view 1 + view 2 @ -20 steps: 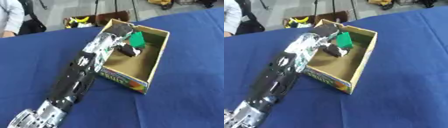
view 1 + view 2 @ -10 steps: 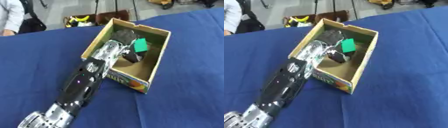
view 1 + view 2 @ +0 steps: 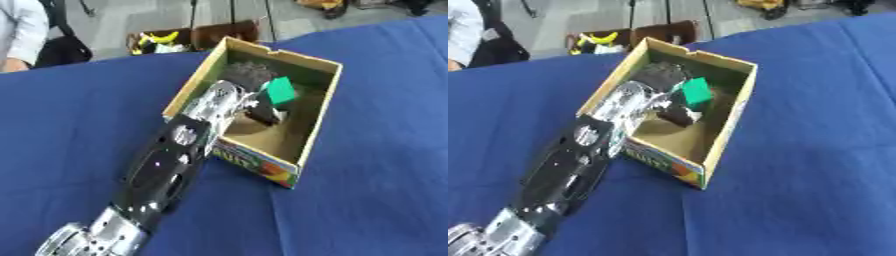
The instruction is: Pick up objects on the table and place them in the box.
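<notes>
Blue cloth-covered table (image 3: 376, 150), grey floor and some clutter beyond the far edge. Task thing: a small green block (image 3: 281, 90), sitting inside the open cardboard box (image 3: 319, 112), up toward the far half, above the box floor, at the tips of the left hand (image 3: 248, 100). Block looks like a rigid, boxy piece with flat faces, probably light, maybe foam or plastic; judged not fragile, flat sides give easy purchase, so a pinch across two opposite faces is the sensible hold, and smooth faces could slip if caught on a corner only. The hand reaches in over the near-left wall of the box with dark fingers (image 3: 677, 114) curled downward beside the block; the block touches or sits against the hand, but whether the thumb and fingers actually pinch it or it has already been let go, cannot tell, the contact is hidden. A dark rounded mass (image 3: 248, 74) toward the far corner is part of the left hand itself. Box is thin card, printed colourful front face, will shift or dent if the arm leans on the wall. Left forearm (image 3: 166, 165) runs from lower left diagonally up to the box. Right hand is not in view.
</notes>
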You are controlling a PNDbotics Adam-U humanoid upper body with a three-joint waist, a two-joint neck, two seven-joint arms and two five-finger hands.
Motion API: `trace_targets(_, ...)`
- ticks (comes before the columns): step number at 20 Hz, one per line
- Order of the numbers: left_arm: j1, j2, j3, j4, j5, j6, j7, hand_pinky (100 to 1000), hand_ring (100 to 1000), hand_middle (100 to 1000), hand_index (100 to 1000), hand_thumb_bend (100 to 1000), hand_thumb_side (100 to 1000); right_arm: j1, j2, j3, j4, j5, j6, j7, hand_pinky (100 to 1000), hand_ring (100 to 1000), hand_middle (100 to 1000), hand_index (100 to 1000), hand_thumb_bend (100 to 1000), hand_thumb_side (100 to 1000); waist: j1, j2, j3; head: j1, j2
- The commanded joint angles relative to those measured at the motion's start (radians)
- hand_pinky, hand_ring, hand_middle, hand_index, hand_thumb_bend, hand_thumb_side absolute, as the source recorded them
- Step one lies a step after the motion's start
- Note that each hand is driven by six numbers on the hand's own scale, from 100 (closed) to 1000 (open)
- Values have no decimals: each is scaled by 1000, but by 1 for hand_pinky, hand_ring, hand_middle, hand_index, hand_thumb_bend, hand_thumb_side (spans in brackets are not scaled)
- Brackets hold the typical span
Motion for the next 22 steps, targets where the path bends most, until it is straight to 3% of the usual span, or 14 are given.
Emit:
trace_targets(1, 0, 6, -3, -6, -33, 8, -53, 580, 791, 992, 1000, 740, 789, -7, -10, -7, -20, -6, -1, 0, 869, 889, 737, 893, 100, 1000, -14, -19, 3, -3, 1)
trace_targets(2, 0, 7, -2, -12, -38, 11, -67, 593, 801, 996, 1000, 801, 798, -6, -9, -7, -19, -6, 0, 0, 869, 889, 737, 893, 100, 1000, -15, -20, 3, -5, 1)
trace_targets(3, -2, 10, 1, -23, -41, 17, -74, 609, 812, 995, 1000, 978, 873, -5, -8, -7, -19, -7, 0, 0, 869, 889, 737, 893, 100, 1000, -17, -21, 3, -7, 1)
trace_targets(4, -4, 14, 5, -38, -42, 24, -71, 602, 814, 997, 1000, 1000, 928, -4, -7, -7, -19, -7, 0, 1, 869, 889, 737, 893, 100, 1000, -18, -22, 3, -9, 2)
trace_targets(9, -15, 55, 10, -151, -18, 53, -9, 562, 792, 963, 1000, 1000, 990, 7, -12, -10, -17, -5, 0, -2, 869, 889, 737, 893, 100, 1000, -18, -30, 15, -24, 16)
trace_targets(14, -36, 134, 19, -270, 48, 31, 51, 532, 772, 946, 1000, 1000, 1000, 27, -22, -15, -13, -1, 2, -6, 870, 889, 737, 893, 100, 1000, -11, -47, 42, -48, 52)
trace_targets(16, -42, 168, 42, -323, 80, 23, 83, 505, 752, 924, 1000, 979, 1000, 32, -24, -18, -13, 0, 2, -9, 870, 889, 736, 893, 100, 1000, -11, -52, 51, -58, 62)
trace_targets(19, -39, 210, 89, -399, 127, 23, 130, 468, 720, 897, 1000, 752, 1000, 40, -26, -24, -12, 2, 3, -14, 870, 890, 736, 892, 100, 1000, -13, -57, 66, -72, 70)
trace_targets(22, -4, 217, 145, -474, 172, 20, 175, 437, 694, 885, 1000, 691, 1000, 44, -24, -29, -12, 3, 3, -19, 869, 889, 736, 892, 100, 1000, -19, -58, 83, -84, 70)
